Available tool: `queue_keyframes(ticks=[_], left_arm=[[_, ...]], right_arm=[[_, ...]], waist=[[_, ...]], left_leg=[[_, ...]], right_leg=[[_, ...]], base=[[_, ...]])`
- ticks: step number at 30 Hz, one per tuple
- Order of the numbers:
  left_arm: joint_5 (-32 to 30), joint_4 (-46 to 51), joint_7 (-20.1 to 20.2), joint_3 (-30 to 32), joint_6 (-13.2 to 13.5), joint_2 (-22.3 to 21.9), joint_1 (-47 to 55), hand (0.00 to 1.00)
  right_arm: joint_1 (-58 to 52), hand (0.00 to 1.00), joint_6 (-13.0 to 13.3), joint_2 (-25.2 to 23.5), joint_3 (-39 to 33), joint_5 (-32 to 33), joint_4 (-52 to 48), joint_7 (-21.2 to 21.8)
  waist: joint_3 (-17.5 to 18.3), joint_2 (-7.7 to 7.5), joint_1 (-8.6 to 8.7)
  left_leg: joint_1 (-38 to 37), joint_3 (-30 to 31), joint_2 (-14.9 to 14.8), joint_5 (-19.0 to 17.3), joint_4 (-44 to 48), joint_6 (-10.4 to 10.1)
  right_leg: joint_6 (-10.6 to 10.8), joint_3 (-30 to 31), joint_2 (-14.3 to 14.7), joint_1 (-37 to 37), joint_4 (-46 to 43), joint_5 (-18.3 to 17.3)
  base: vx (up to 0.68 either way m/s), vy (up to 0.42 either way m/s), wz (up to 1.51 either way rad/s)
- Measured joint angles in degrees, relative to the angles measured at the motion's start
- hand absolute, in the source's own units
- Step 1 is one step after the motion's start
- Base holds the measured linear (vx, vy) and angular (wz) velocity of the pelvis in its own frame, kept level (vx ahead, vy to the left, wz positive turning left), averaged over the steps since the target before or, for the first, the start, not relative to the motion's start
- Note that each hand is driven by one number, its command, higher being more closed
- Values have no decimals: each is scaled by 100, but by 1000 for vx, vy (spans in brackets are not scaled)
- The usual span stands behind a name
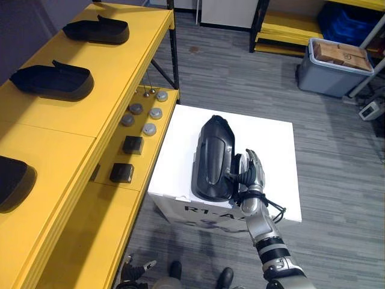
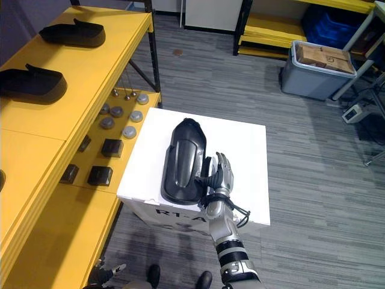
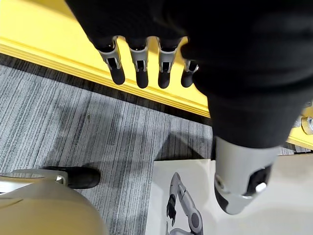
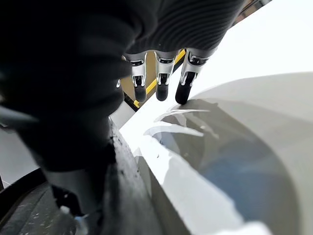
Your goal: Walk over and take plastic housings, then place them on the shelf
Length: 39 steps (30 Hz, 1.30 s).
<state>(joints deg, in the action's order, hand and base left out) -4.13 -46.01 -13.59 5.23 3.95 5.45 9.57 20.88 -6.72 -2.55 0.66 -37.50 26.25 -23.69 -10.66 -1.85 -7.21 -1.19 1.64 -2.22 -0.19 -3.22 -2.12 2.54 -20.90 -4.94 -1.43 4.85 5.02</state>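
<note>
Centre: black plastic housing (image 1: 213,158), lying flat and lengthwise on top of a white box (image 1: 271,150), narrow end far, broad end at the near edge.

Right of the housing's near half: right hand (image 1: 249,171), raised from the lower right on a silver-grey forearm, palm turned left toward the housing. Fingers straight and pointing far, spread only a little, curled round nothing. Thumb reaching over the housing's right edge, its tip inside; contact not discernible. In the right wrist view, dark fingertips (image 4: 162,91) extended over the white box top, beside the housing's glossy curve.

Left hand (image 3: 142,63): hanging low at the near left, fingers straight and relaxed in a row, holding nothing, over the yellow shelf's edge and grey striped floor (image 1: 240,66).

Left: yellow shelf (image 1: 108,78), upper level bearing a far housing (image 1: 96,29), a middle housing (image 1: 53,80) and a near housing (image 1: 12,180), well apart. Lower level: grey round discs (image 1: 149,129) and small black blocks (image 1: 133,144).

Far right: grey bin (image 1: 331,78) with a cardboard box (image 1: 340,54) inside.
</note>
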Motion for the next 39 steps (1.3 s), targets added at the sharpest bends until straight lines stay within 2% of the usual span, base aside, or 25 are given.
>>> queue_keyframes(ticks=[10,17,22,27,34,37,39], left_arm=[[48,-12,26,0,-24,30,-40,0],[47,-10,44,1,-23,50,-45,0],[46,-9,47,2,-23,70,-45,0],[41,60,39,8,-22,63,-12,0],[46,1158,-2,130,-13,-191,285,0],[46,2387,-79,455,-9,-521,545,0],[46,3206,-202,466,7,-582,653,0]], right_arm=[[252,100,55,263,-68,395,143,321],[116,100,120,269,-44,524,69,598],[-118,100,123,232,-37,563,-189,683],[-393,100,136,225,-44,673,-866,646],[-799,100,182,250,-68,721,-1956,323],[-808,100,266,271,-70,780,-2489,217],[-834,100,342,274,-69,779,-2754,185]], waist=[[-31,-48,32],[-36,-92,30],[-17,-134,21],[-5,-146,33],[28,-191,38],[57,-187,57],[109,-182,56]], left_leg=[[-144,-101,-28,6,-81,0],[-235,-134,-27,-6,-81,-17],[-243,-131,-19,-6,-75,-17],[-325,-132,3,-7,-55,-19],[-294,-133,11,-8,7,-17],[-292,-138,12,-9,31,-16],[-284,-138,14,-9,51,-15]], right_leg=[[29,24,-4,-75,0,-15],[45,68,-12,-160,-1,-28],[46,64,-24,-172,-1,-28],[54,82,-47,-253,-1,-32],[54,126,-55,-236,-16,-32],[53,136,-56,-239,-15,-33],[53,137,-57,-241,-14,-33]], base=[[13,8,-3],[4,2,0],[0,0,0],[0,0,0],[1,1,-1],[3,3,-1],[0,0,0]])
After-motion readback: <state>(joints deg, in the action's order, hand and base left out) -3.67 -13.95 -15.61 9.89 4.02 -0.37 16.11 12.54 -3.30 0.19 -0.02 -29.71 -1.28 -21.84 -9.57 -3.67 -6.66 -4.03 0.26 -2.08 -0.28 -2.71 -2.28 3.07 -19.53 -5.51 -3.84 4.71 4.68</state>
